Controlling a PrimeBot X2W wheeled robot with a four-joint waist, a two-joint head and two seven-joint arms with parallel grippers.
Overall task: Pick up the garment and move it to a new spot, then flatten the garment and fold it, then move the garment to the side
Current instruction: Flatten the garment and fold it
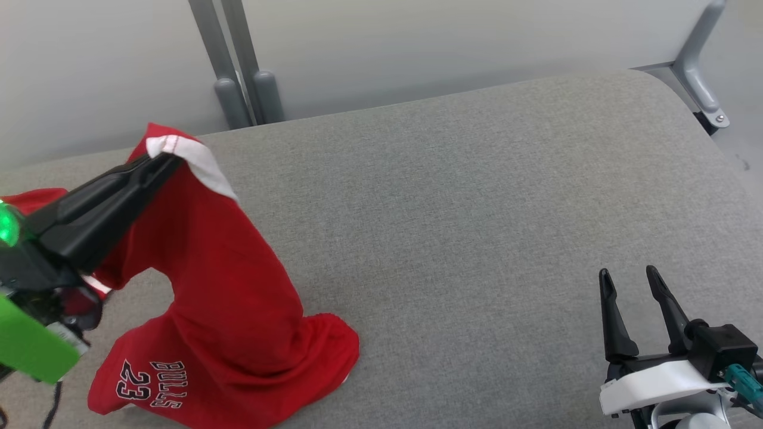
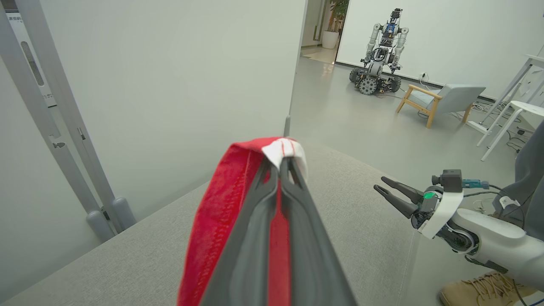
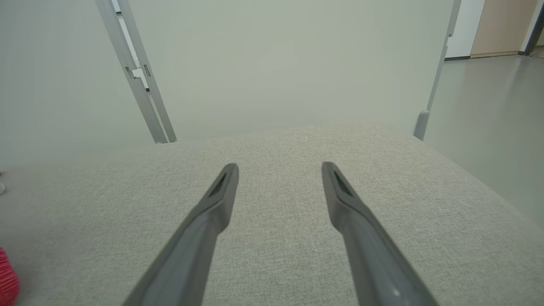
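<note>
The garment [image 1: 226, 286] is a red jersey with white trim and "BULLS 23" printed on it. My left gripper [image 1: 170, 156] is shut on its white-trimmed edge and holds that part lifted, while the lower part drapes onto the grey cushioned surface [image 1: 477, 208] at the left. In the left wrist view the red cloth [image 2: 216, 212] hangs over the shut fingers [image 2: 255, 238], with the white trim [image 2: 282, 151] at the tips. My right gripper [image 1: 629, 277] stands open at the lower right, well away from the jersey, with nothing between its fingers [image 3: 212, 212]. A red scrap of the garment [image 3: 6, 282] shows at the far left.
Grey metal frame posts [image 1: 238, 77] stand behind the surface, against a pale wall. The surface's right end curves down near another bracket [image 1: 703, 89]. Beyond it are another wheeled robot [image 2: 380, 55], a chair [image 2: 442, 102], and a tan boot [image 2: 480, 289].
</note>
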